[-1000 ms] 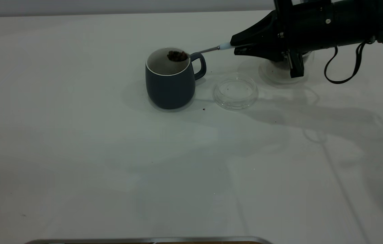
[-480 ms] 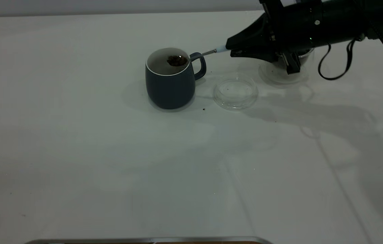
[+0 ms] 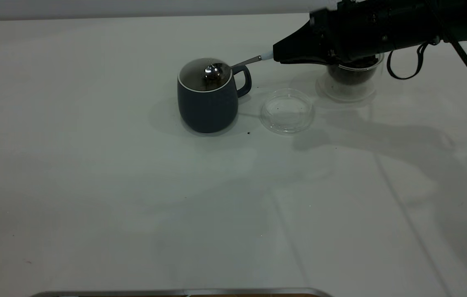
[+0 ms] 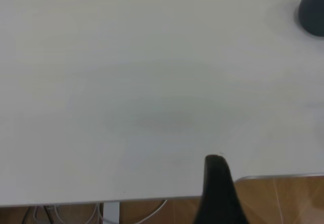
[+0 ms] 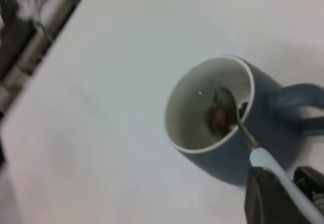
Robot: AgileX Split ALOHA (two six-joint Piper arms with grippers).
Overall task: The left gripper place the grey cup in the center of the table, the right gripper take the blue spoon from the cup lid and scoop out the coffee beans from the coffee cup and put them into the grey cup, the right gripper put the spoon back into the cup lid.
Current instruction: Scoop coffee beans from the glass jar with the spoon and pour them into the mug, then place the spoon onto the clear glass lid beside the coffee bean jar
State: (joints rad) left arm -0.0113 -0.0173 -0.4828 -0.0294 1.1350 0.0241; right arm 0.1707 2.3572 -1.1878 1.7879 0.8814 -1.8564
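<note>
Clamped on the pale handle of the blue spoon point(image 3: 233, 65), the right gripper point(image 3: 278, 53) is reaching in from the right and holding the spoon's tipped shiny bowl over the mouth of the grey cup point(image 3: 207, 99), with some coffee beans point(image 5: 219, 117) lying inside it. That cup is sitting mid-table on the plain white table point(image 3: 134, 198), with the cup lid point(image 3: 287, 110) just beside its handle side and the coffee cup point(image 3: 351, 80) sitting farther right under the black arm. Left gripper point(image 4: 216, 193) is hanging near the table's edge over wood-look flooring and some cables, well apart from everything, and whether it's open or closed can't be made out.
</note>
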